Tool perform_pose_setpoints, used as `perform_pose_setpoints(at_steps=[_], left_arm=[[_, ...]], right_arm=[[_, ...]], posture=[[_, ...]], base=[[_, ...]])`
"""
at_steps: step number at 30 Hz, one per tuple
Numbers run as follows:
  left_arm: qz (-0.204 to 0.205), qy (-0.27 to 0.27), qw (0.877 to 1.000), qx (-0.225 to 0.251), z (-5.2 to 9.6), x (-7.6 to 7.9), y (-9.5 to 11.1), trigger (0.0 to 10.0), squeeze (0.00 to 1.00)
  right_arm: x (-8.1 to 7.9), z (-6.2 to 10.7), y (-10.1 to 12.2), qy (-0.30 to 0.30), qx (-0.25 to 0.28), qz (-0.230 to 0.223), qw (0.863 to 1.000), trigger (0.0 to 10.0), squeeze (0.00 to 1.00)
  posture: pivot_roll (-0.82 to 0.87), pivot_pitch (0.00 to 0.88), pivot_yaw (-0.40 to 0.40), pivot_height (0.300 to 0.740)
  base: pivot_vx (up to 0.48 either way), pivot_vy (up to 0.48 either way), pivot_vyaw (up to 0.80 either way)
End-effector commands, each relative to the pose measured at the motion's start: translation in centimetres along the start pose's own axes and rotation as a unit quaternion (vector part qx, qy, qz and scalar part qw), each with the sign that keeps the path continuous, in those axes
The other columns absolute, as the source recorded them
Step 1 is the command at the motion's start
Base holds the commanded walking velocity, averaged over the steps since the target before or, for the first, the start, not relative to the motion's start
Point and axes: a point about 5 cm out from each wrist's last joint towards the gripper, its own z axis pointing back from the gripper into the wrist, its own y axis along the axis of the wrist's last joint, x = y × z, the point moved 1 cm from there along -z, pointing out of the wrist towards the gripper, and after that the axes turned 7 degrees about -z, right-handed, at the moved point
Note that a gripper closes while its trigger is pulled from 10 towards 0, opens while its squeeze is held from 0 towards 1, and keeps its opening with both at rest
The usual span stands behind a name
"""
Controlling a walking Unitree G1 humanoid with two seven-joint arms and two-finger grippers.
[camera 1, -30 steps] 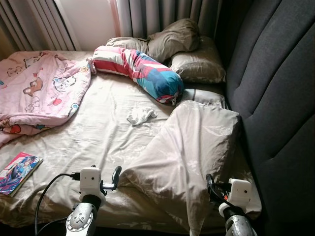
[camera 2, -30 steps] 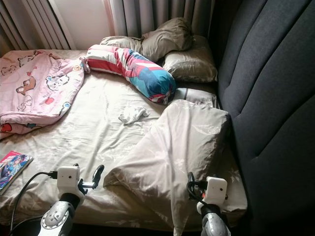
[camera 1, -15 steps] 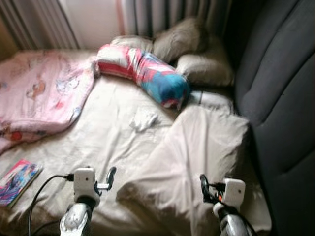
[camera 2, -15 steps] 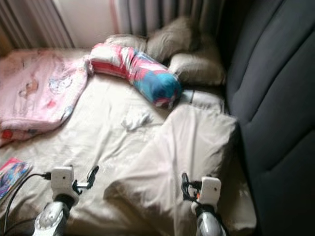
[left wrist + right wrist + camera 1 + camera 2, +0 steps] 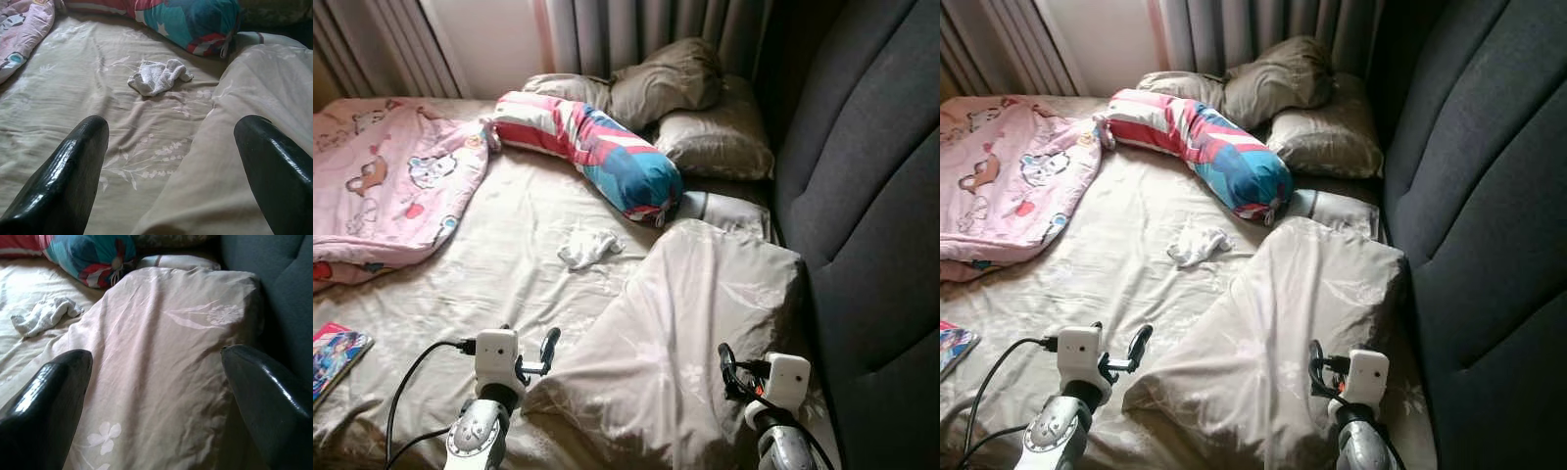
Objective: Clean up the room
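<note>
The big beige pillow [image 5: 705, 333] sits at 5 o'clock on the bed [image 5: 499, 284], soft and floppy; grab a corner. Left gripper [image 5: 171, 171] and right gripper [image 5: 151, 401] jaws wide open, empty.

Readable text: none – no words, brands or numbers can be made out.
Book [image 5: 335, 352] cover: coloured artwork – any lettering too small.
Pink blanket [image 5: 386, 186]: cartoon prints, no legible writing.

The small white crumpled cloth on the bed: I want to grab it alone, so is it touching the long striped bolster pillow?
Apart. The left wrist view shows bare beige sheet between the small white crumpled cloth and the long striped bolster pillow.
</note>
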Motion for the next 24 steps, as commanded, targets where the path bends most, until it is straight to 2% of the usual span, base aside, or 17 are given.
perform_pose_setpoints(at_steps=[1,11,20,24], left_arm=[[0.002,-0.002,1.000,-0.007,0.28,0.01,-0.30,10.0,0.00],[0.004,-0.004,1.000,-0.008,0.21,0.06,-0.24,10.0,0.00],[0.003,-0.005,1.000,-0.010,0.20,0.07,-0.28,10.0,0.00],[0.003,-0.006,1.000,-0.011,0.19,0.09,-0.31,10.0,0.00]], right_arm=[[0.43,0.50,-0.68,-0.007,-0.016,-0.002,1.000,10.0,0.00],[0.65,0.49,-0.88,-0.021,-0.033,0.012,0.999,10.0,0.00],[0.64,0.45,-0.89,-0.026,-0.037,0.014,0.999,10.0,0.00],[0.61,0.45,-0.79,-0.028,-0.032,0.013,0.999,10.0,0.00]], posture=[[-0.03,0.188,0.001,0.740],[-0.04,0.195,0.001,0.740],[-0.04,0.197,0.001,0.695],[-0.04,0.197,0.002,0.695]], base=[[0.000,0.000,0.00],[0.000,0.000,0.00],[0.000,0.000,0.00],[0.000,0.000,0.00]])
